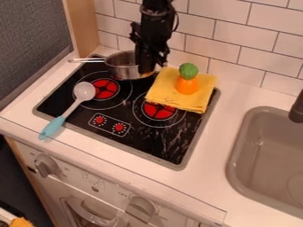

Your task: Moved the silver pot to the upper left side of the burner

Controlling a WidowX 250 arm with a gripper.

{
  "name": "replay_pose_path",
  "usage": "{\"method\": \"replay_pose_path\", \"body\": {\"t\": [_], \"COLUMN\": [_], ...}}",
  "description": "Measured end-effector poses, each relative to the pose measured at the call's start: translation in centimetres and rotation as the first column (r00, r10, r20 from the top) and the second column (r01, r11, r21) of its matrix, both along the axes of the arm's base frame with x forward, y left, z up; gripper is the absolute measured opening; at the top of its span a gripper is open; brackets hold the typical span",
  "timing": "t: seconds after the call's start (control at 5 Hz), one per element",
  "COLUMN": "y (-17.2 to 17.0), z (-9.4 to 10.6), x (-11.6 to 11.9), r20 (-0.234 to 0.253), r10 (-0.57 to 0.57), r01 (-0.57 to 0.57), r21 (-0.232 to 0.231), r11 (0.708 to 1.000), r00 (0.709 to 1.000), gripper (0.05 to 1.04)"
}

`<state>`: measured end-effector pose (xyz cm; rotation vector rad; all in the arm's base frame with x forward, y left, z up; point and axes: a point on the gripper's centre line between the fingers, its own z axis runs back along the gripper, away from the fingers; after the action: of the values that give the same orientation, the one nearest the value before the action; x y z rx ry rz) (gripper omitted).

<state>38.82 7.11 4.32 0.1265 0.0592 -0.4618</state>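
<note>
Beneath and just left of the gripper (149,64), the pot (124,70) is sitting, its handle (87,60) pointing away leftward; a further leftward move would be following that line. Whether the gripper is opening wide or holding the rim, one cannot tell.

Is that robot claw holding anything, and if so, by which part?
I can't tell: the claw is at the side of the silver pot opposite its handle, but any grip there is unclear.
</note>
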Motion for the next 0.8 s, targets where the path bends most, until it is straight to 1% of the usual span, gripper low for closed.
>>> {"method": "replay_pose_path", "body": {"t": [0.2, 0.4, 0.6, 0.8], "y": [1.1, 1.4, 1.9, 1.3], "z": [-0.4, -0.8, -1.7, 0.8], "x": [-0.5, -0.8, -1.9, -2.3], "r20": [-0.009, -0.008, -0.015, 0.092], "r10": [0.026, 0.046, 0.101, 0.17], "r01": [-0.026, -0.046, -0.102, -0.158], "r21": [0.003, -0.009, -0.061, -0.127], "r11": [1.0, 0.999, 0.993, 0.979], "r00": [1.0, 0.999, 0.995, 0.981], "gripper": [0.069, 0.096, 0.265, 0.556]}}
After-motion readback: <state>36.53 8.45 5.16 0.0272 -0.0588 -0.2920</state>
